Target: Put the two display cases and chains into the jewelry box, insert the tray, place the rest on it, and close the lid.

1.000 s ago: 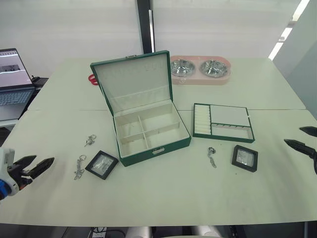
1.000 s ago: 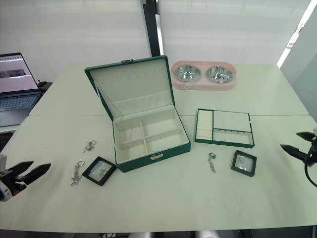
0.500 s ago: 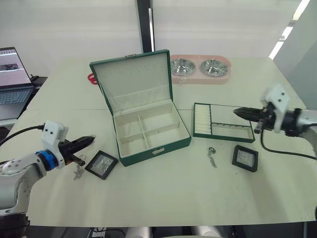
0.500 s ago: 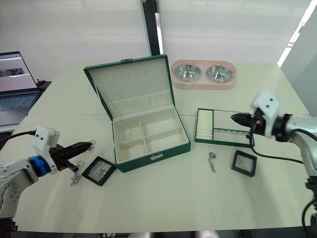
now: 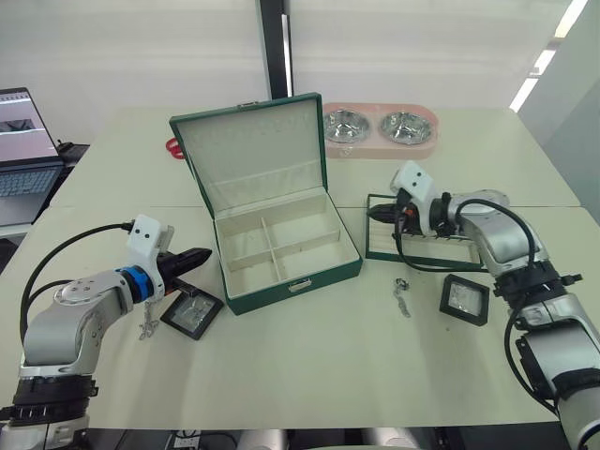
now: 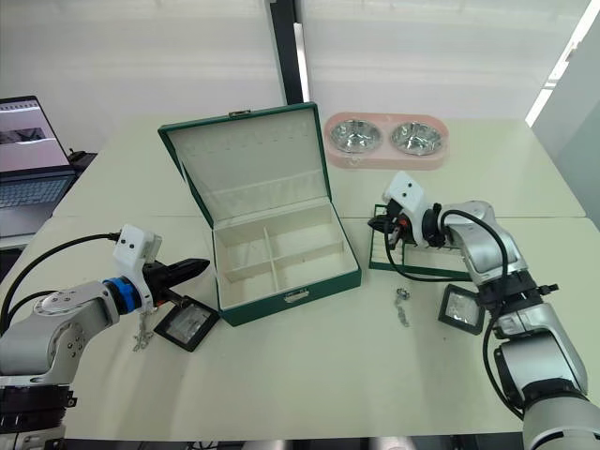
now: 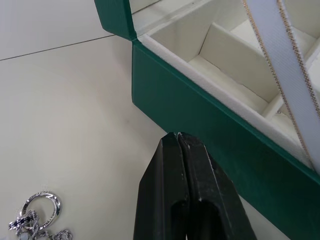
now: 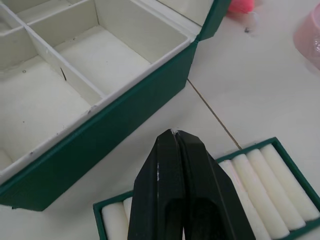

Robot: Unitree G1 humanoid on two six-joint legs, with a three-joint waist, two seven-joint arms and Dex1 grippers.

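Note:
The dark green jewelry box (image 5: pixel 300 281) stands open mid-table with its lid (image 5: pixel 251 150) raised. The tray (image 5: pixel 441 251) lies to its right, partly under my right arm. One display case (image 5: pixel 192 312) sits left of the box's front, the other display case (image 5: pixel 463 298) in front of the tray. A chain (image 5: pixel 148 323) lies beside the left case, a second chain (image 5: pixel 402 296) right of the box. My left gripper (image 5: pixel 204 254) is shut and empty, its tip close to the box's left wall (image 7: pixel 200 115). My right gripper (image 5: pixel 375 213) is shut and empty over the tray's ring rolls (image 8: pixel 260 175).
A pink double pet bowl (image 5: pixel 380 131) stands behind the box at the back. Red scissors (image 5: pixel 174 148) peek out left of the lid. A laptop (image 5: pixel 23 150) sits off the table's far left.
Both arms have swung in from the table's outer edges toward the box. Both grippers, open a second ago, have shut on nothing.

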